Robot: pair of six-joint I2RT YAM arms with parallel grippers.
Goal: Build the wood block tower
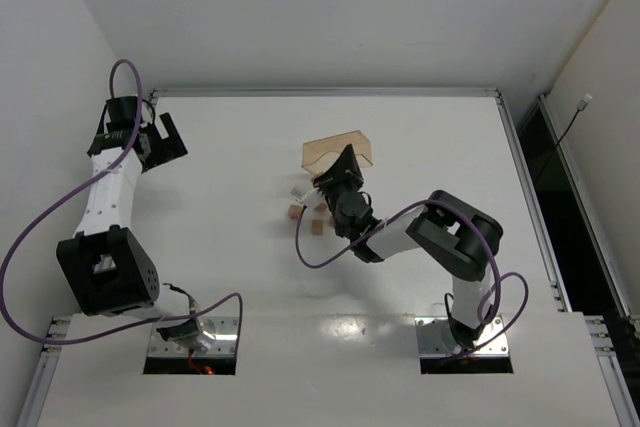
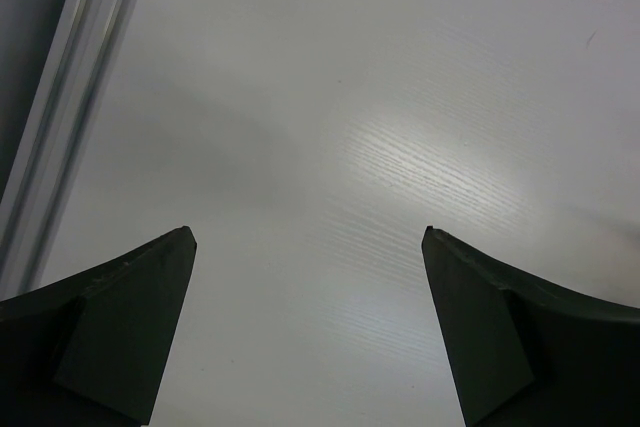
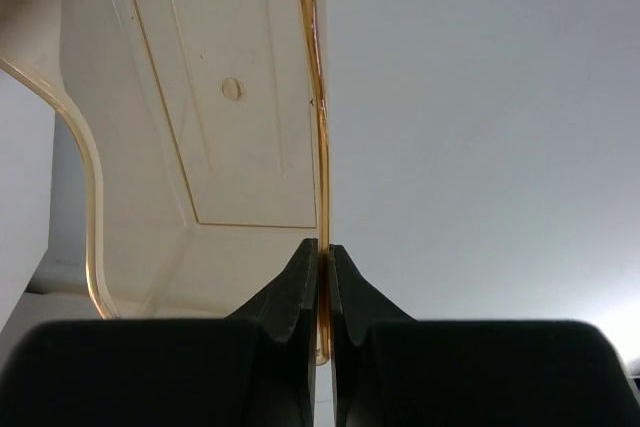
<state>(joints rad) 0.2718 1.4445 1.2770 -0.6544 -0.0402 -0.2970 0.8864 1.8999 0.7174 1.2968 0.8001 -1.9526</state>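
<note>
Right pincer [image 3: 322, 247]: pressed together on the thin side wall of an amber see-through bin [image 3: 230, 147]; both fingers [image 3: 296, 292] lie flat against that wall, one on each side; in the top view it [image 1: 336, 177] reaches from the right arm towards the middle of the table [image 1: 430, 127], its tip at the bin's near edge
Left pincer [image 2: 310, 237]: spread wide, with only bare white table [image 2: 400, 97] between the fingers; in the top view it [image 1: 163, 139] sits at the far left corner, well apart from everything else
Bin [image 1: 340, 152]: near the table's middle, just beyond the right pincer; whether it rests flat or is tipped I cannot tell
Wood blocks [image 1: 295, 211]: three small tan cubes show in the top view, each lying singly on the table; one to the left [image 1: 295, 211], one nearer the arm bases [image 1: 317, 228], one touching or just beside the right pincer's body [image 1: 321, 208]; all just on the near-left side of the bin; marks on their faces too small to tell
Rail [image 2: 70, 97]: grey metal strip along the table's edge, left of the left pincer
</note>
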